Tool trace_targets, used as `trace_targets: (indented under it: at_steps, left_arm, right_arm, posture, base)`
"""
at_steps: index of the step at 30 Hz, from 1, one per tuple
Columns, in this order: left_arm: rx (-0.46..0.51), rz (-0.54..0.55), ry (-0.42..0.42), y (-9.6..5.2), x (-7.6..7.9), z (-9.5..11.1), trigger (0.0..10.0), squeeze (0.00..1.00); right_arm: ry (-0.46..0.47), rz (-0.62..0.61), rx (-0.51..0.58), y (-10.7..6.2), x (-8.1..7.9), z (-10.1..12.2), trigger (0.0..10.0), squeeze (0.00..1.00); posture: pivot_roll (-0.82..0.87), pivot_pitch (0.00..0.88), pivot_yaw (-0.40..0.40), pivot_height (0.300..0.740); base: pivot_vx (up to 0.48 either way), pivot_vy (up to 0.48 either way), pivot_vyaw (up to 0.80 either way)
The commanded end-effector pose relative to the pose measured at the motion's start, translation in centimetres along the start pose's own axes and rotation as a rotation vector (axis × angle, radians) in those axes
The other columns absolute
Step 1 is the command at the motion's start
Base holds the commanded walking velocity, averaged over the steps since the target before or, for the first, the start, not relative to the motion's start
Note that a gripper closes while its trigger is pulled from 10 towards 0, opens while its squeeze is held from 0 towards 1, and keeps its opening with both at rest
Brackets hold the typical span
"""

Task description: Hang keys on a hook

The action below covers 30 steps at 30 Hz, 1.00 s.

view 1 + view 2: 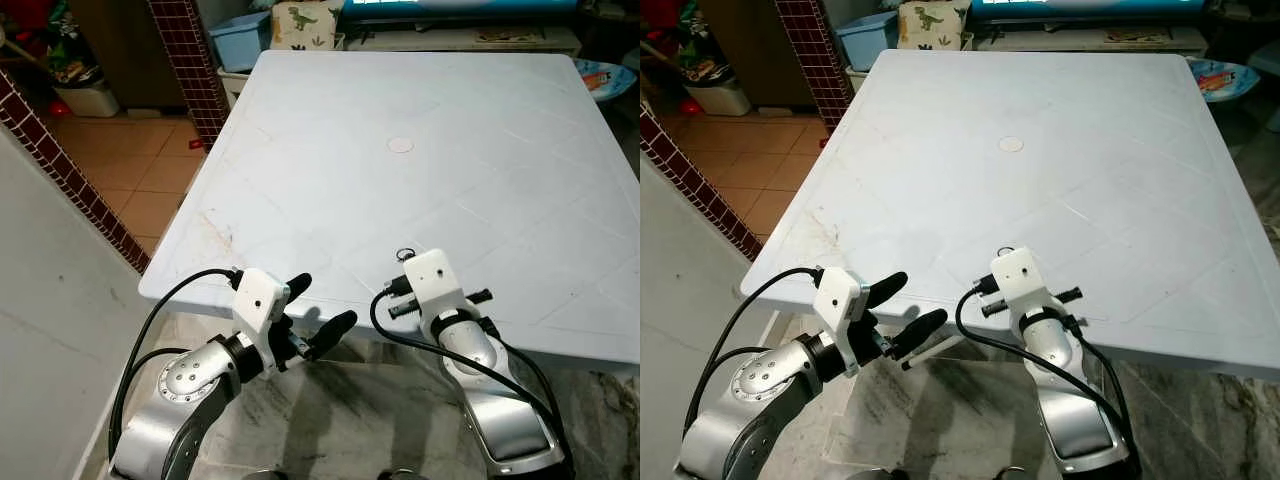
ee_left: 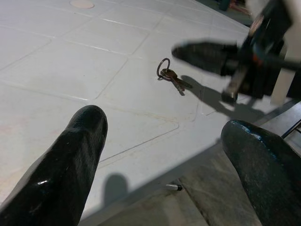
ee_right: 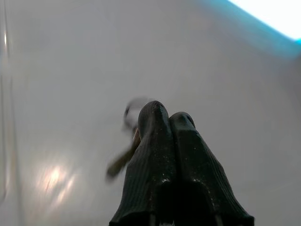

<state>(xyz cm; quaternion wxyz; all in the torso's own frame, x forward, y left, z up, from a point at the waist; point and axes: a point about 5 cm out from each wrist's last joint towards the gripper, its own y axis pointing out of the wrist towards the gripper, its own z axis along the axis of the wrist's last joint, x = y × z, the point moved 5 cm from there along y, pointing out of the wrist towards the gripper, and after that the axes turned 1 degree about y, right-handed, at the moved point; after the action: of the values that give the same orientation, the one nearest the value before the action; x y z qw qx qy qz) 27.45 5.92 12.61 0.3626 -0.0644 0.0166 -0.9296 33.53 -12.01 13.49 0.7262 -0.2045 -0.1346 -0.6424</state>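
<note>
A small bunch of keys point(image 2: 169, 75) on a metal ring point(image 1: 405, 254) lies flat on the white table point(image 1: 420, 110) near its front edge. My right gripper point(image 3: 167, 114) is shut, its two fingers pressed together. It hovers just over the table right beside the keys point(image 3: 126, 141), which look blurred and lie free of the fingers. In the left wrist view the right gripper point(image 2: 193, 52) casts a shadow next to the keys. My left gripper point(image 1: 328, 300) is open at the table's front edge, to the left of the keys, with nothing between its fingers point(image 2: 82, 141).
A round plug point(image 1: 400, 144) marks the table's middle. Behind the table stand a blue bin point(image 1: 240, 40) and a dinosaur-print box point(image 1: 305, 22). A brick column point(image 1: 185, 60) and a tiled floor lie to the left, a white wall point(image 1: 50, 300) nearer left.
</note>
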Motion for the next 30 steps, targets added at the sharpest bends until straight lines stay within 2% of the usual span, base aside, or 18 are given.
trace_targets:
  at_steps: [1, 5, 8, 9, 10, 11, 12, 15, 30]
  left_arm:
    - [-0.007, 0.012, 0.012, -0.2, -0.4, -0.1, 10.0, 0.00]
    - [-0.008, 0.013, 0.013, -0.3, -0.4, -0.1, 10.0, 0.00]
    - [-0.008, 0.012, 0.014, -0.2, -0.4, -0.1, 10.0, 0.00]
    - [-0.010, 0.011, 0.015, -0.2, -0.3, -0.1, 10.0, 0.00]
    - [-0.010, 0.010, 0.015, -0.2, -0.3, -0.1, 10.0, 0.00]
    - [-0.011, 0.009, 0.016, -0.2, -0.4, -0.1, 10.0, 0.00]
    - [-0.011, 0.009, 0.016, -0.2, -0.4, -0.1, 10.0, 0.00]
    - [-0.014, 0.005, 0.016, -0.2, -0.3, -0.2, 10.0, 0.00]
    - [-0.019, -0.001, 0.010, -0.2, -0.1, -0.3, 10.0, 0.00]
  right_arm:
    - [-0.022, -0.011, 0.077, -0.2, -0.1, 1.7, 0.0, 0.00]
    - [-0.034, -0.026, 0.107, -0.1, 0.2, 2.4, 0.0, 0.00]
    - [-0.027, -0.024, 0.073, 0.0, 0.1, 1.8, 0.0, 0.00]
    - [0.004, -0.021, 0.048, 0.1, 0.0, 1.4, 3.1, 0.00]
    - [0.019, -0.020, 0.032, 0.1, 0.0, 1.1, 9.2, 1.00]
    - [0.028, -0.019, 0.022, 0.1, 0.0, 0.8, 9.2, 1.00]
    - [0.046, -0.013, 0.005, 0.2, -0.1, 0.5, 10.0, 1.00]
    - [0.082, 0.003, -0.056, 0.2, -0.5, -0.8, 10.0, 1.00]
    - [0.085, 0.002, -0.139, -0.1, -0.4, -2.2, 10.0, 1.00]
  posture:
    - [0.05, 0.126, 0.093, 0.740]
    - [0.05, 0.121, 0.094, 0.740]
    - [0.05, 0.121, 0.094, 0.740]
    - [0.05, 0.121, 0.094, 0.740]
    - [0.05, 0.121, 0.094, 0.740]
    - [0.05, 0.116, 0.093, 0.740]
    - [0.05, 0.116, 0.093, 0.740]
    - [0.05, 0.115, 0.093, 0.740]
    - [0.05, 0.116, 0.091, 0.740]
  base:
    - [0.000, 0.000, 0.00]
    - [0.000, 0.000, 0.00]
    - [0.000, 0.000, 0.00]
    - [0.000, 0.000, 0.00]
    - [0.000, 0.000, 0.00]
    - [0.000, 0.000, 0.00]
    - [0.000, 0.000, 0.00]
    - [0.000, 0.000, 0.00]
    - [0.000, 0.000, 0.00]
